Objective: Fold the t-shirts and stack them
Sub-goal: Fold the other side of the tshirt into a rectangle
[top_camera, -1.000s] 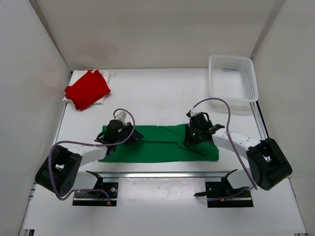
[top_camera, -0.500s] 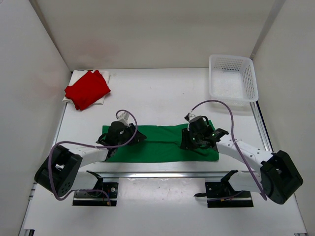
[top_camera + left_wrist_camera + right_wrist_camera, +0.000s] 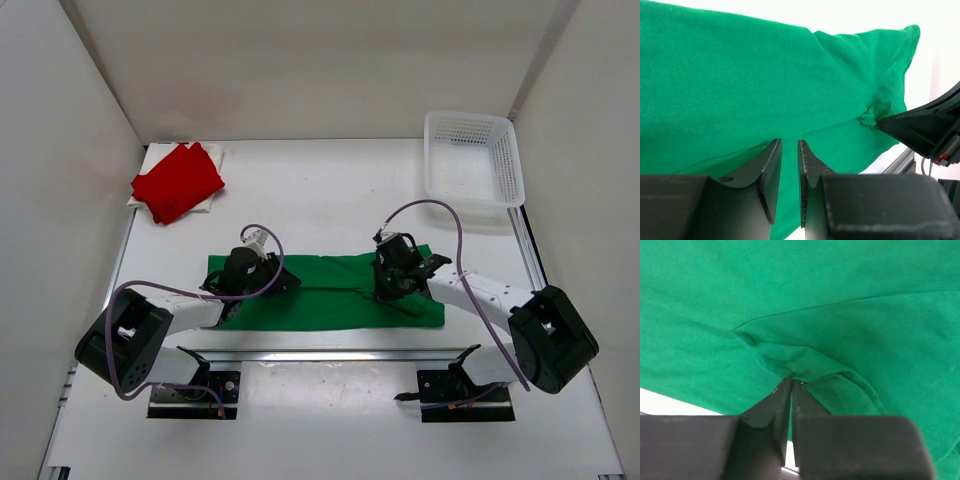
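Right claw (image 3: 791,382) clenched on a raised pinch of the green t-shirt (image 3: 330,300), left claw (image 3: 789,143) narrowly parted over the same cloth, apparently gripping nothing

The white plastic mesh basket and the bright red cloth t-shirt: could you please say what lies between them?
Bare white tabletop separates the white mesh basket from the bright red cloth t-shirt, per the top external view.

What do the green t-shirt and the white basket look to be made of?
The green t-shirt looks like soft knit cloth, likely cotton jersey, matte: fine weave, a stitched seam and puckers show in the wrist views. The white basket is probably rigid plastic: its walls and floor are an even moulded mesh.
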You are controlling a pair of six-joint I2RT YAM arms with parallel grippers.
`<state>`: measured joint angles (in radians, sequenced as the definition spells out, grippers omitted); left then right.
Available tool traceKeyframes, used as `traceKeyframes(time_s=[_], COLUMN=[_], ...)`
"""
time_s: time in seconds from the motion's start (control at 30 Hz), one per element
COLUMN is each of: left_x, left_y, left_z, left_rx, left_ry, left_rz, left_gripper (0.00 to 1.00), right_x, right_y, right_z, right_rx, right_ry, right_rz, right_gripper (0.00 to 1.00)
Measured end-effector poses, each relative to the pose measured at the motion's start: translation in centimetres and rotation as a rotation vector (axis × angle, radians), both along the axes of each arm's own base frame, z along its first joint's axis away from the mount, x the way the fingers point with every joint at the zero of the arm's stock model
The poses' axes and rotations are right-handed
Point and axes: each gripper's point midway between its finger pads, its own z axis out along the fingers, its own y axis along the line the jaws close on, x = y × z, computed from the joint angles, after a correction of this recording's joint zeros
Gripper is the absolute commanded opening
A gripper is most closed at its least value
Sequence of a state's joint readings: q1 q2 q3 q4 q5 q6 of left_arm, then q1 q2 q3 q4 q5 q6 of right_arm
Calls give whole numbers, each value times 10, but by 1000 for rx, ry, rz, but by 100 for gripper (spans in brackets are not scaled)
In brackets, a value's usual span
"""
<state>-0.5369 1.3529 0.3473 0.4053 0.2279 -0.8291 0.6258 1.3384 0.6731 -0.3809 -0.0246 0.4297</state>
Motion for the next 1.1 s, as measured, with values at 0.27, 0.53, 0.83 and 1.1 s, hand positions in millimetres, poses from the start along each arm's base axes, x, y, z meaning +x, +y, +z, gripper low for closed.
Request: traceKeyframes(time_s=[0.27,0.53,0.83,1.1], left_x=[2,7,22,44], left_y=[-3,-2,10,63], left_z=[5,12,29,13], left_rx=[-15,-45,-69,-142], left_ry=[-8,-17,-48,41], left_rz=[-8,4,46,200], left_gripper=[30,30,32,30], right_x=[-15,-50,-51,34], right_y=[21,42,39,-16], right_z=[20,24,41,35], right_rx=[9,152,249,284], right_ry=[24,150,168,15], right_rz=[46,50,41,-243], right_gripper=[0,14,10,0])
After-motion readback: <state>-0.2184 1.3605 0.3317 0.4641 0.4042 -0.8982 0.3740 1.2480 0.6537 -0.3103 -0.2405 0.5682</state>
